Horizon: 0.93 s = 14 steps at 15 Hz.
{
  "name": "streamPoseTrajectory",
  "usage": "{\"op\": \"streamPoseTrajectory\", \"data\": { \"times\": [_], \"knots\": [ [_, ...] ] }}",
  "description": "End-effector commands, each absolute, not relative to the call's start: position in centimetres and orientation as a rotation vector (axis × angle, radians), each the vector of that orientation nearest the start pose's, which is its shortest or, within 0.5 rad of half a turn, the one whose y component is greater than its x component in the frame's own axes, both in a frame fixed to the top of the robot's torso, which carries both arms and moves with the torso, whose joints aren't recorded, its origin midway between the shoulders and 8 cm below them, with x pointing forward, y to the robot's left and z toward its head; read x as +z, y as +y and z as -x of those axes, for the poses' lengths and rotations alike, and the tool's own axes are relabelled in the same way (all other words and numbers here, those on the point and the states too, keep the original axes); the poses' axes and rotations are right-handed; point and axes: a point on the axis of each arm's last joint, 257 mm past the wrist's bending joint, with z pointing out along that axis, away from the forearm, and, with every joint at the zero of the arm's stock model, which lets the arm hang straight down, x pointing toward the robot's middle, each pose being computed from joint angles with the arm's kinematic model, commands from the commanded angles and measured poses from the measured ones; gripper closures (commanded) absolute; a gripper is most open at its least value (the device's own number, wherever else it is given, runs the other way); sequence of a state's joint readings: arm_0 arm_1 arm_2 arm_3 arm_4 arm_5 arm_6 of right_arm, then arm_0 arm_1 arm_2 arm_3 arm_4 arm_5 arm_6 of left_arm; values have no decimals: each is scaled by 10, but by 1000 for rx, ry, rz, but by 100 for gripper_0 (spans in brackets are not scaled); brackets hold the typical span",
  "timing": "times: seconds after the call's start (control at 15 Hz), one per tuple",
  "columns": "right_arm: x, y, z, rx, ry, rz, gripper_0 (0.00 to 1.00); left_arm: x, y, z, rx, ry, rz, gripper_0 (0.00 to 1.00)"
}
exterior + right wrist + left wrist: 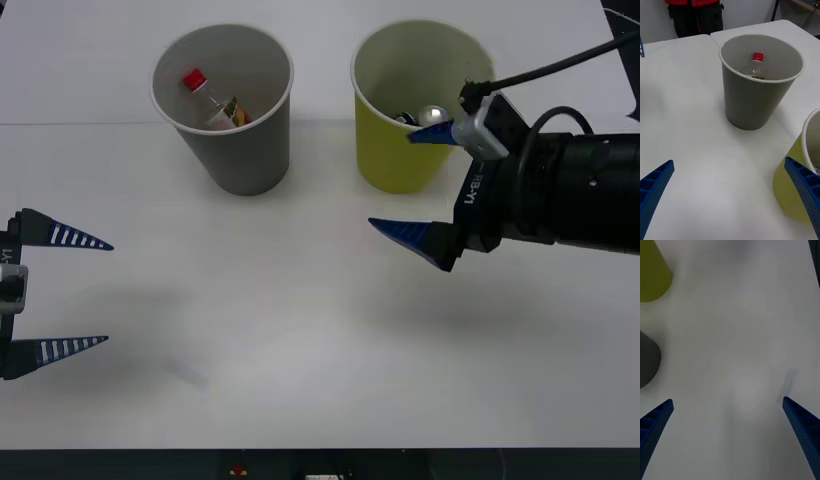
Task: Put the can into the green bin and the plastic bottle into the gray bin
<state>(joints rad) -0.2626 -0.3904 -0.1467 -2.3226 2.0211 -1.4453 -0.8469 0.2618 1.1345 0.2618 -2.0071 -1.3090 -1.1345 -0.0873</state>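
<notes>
The gray bin (235, 120) stands upright at the back left with the plastic bottle (212, 102), red cap up, lying inside it. In the right wrist view the gray bin (752, 97) shows the plastic bottle (757, 66) leaning against its far wall. To its right stands the green bin (400, 130), and the can (428, 116) shows its shiny silver top inside. My right gripper (410, 185) hangs open beside the green bin's front right, nothing between its fingers. At the table's left edge my left gripper (85, 293) is open and empty.
The white table (300, 330) stretches bare in front of both bins. A black cable (560, 65) runs from my right wrist toward the back right. The bases of the green bin (651, 273) and gray bin (647, 360) appear in the left wrist view.
</notes>
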Motion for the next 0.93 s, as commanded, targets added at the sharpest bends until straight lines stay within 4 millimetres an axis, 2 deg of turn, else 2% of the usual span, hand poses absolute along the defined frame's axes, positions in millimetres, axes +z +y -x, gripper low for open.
{"op": "streamPoseTrajectory", "data": {
  "times": [0.07, 0.4, 0.53, 0.93],
  "knots": [
    [-85, -104, -402, 274, 1563, 1251, 0, -167, 286, -341, -118, 1444, -1762, 0],
    [-124, -145, -395, 171, 1631, 1318, 0, -167, 286, -341, -118, 1444, -1762, 0],
    [-138, -166, -386, 130, 1635, 1374, 0, -167, 286, -341, -118, 1444, -1762, 0],
    [-162, -202, -358, 88, 1629, 1491, 0, -167, 286, -341, -118, 1444, -1762, 0]
  ]
}}
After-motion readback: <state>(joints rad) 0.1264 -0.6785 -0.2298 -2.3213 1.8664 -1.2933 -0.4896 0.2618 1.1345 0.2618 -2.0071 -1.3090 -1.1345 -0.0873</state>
